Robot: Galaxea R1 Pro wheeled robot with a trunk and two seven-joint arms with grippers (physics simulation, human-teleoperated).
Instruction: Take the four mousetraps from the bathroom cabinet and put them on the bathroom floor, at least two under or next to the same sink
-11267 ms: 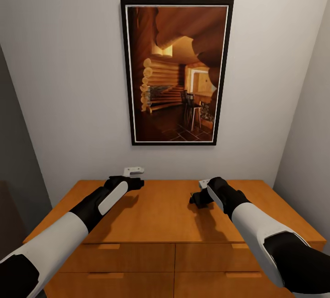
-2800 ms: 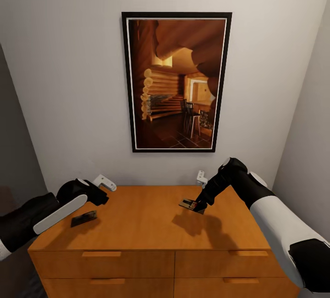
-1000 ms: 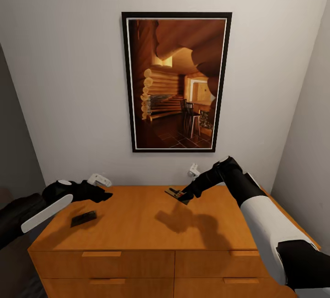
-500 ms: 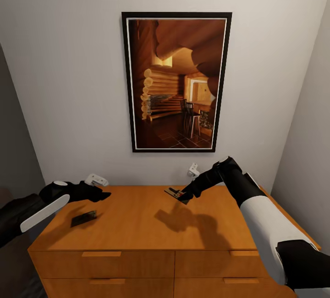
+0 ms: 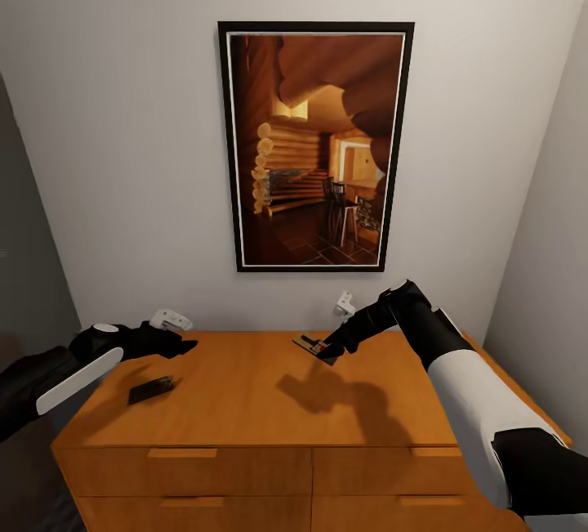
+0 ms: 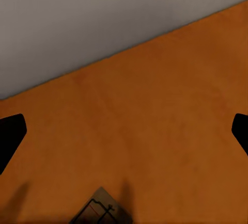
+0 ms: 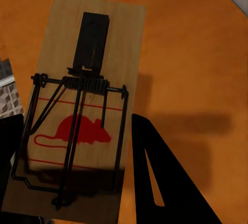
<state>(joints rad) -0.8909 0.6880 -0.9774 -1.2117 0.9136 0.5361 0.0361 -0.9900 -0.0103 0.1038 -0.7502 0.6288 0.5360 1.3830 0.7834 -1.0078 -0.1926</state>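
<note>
Orange cabinet [image 5: 269, 401] top, right gripper [image 5: 328, 348] pinching red-mouse-printed mousetrap [image 7: 82, 110], left gripper [image 5: 181, 346] spread above another mousetrap [image 5: 151, 390]

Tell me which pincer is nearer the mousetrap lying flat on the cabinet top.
Left. The left pincer hovers open just above that mousetrap; the right pincer, gripping another mousetrap, is across the cabinet.

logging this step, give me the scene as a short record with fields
left pincer: open, above the cabinet top, holding nothing
right pincer: shut on a mousetrap, lifted off the top
second mousetrap: flat on the cabinet top, near the left pincer
cabinet: orange-brown wood, drawers shut
wall: framed picture above the cabinet
</note>
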